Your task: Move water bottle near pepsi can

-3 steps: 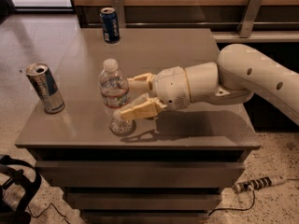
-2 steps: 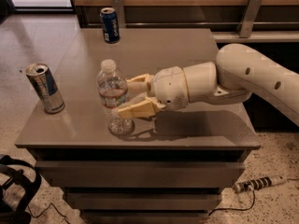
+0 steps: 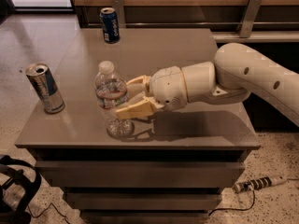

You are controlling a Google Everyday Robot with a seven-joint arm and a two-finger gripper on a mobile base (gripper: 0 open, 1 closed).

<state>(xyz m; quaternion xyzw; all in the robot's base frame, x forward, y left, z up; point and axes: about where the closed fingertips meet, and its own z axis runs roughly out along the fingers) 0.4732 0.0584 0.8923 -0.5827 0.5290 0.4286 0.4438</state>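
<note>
Water bottle (image 3: 111, 94): tilted near the front edge of the table (image 3: 196, 55), cap leaning left; it had edged slightly left since a second earlier.
Gripper (image 3: 125, 97): reaching in from the right, fingers now clamped on the bottle's middle.
Pepsi can (image 3: 110, 25): upright at the back edge, well apart from the bottle, unmoved.
Silver can (image 3: 45, 87): upright at the left edge, unmoved.

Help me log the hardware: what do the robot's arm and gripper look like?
The arm is a thick, smooth, cream-white tube with rounded joints and a few small dark dots on its shell. The gripper, at the water bottle, has two pale yellow wedge-shaped fingers. No cables show on it.
</note>
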